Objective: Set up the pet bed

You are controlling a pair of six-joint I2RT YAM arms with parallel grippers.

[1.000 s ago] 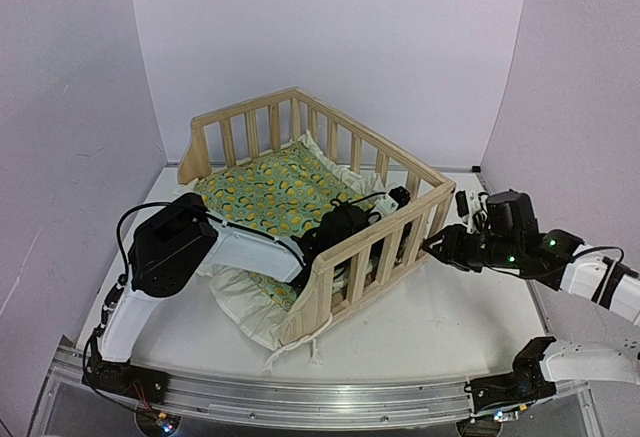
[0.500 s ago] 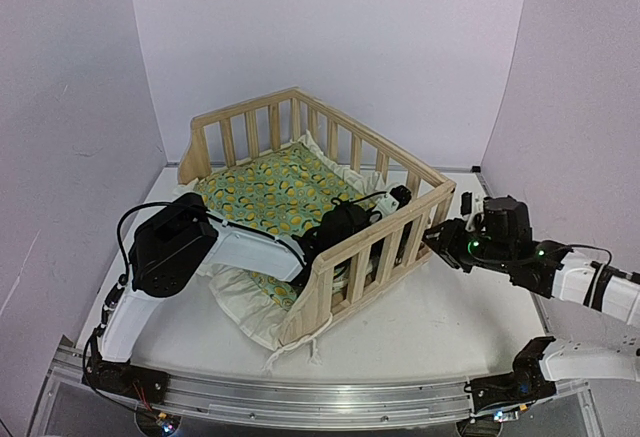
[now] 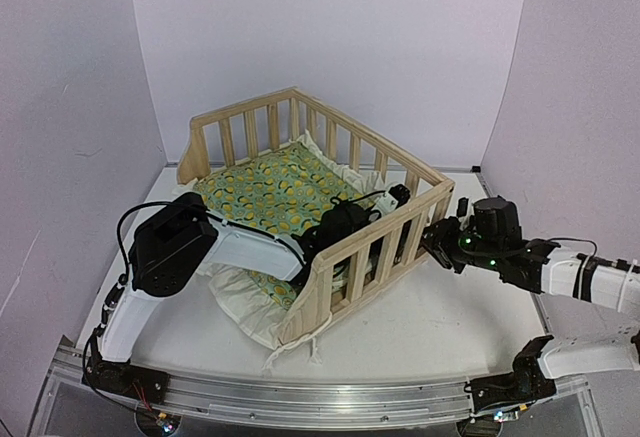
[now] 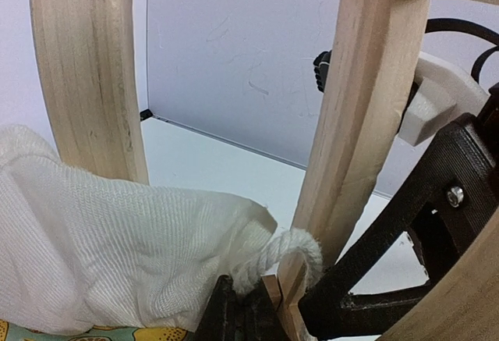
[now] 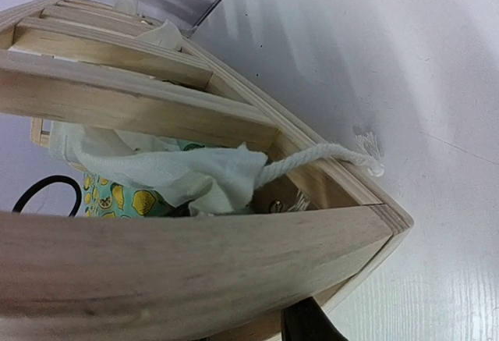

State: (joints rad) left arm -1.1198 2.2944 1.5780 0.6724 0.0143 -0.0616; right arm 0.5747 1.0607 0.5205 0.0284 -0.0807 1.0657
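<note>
Now seating the green-yellow, cream-ruffled cushion [image 3: 265, 192] in the pale pine slatted pet bed [image 3: 245, 107] on the white table [image 3: 450, 327], with left gripper [image 4: 238, 310] pinching its corner ruffle and right gripper [image 3: 436, 242], part open, just outside that corner; next likely needs the white cord [image 4: 292, 247] drawn round a slat.

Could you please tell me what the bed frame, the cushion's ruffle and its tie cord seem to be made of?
The frame looks like pale, unvarnished softwood: matte, with visible grain lines. The ruffle looks like cream woven cloth, probably cotton: the weave shows up close. The cord looks like twisted white cotton rope, its strands visible and its end frayed.
</note>
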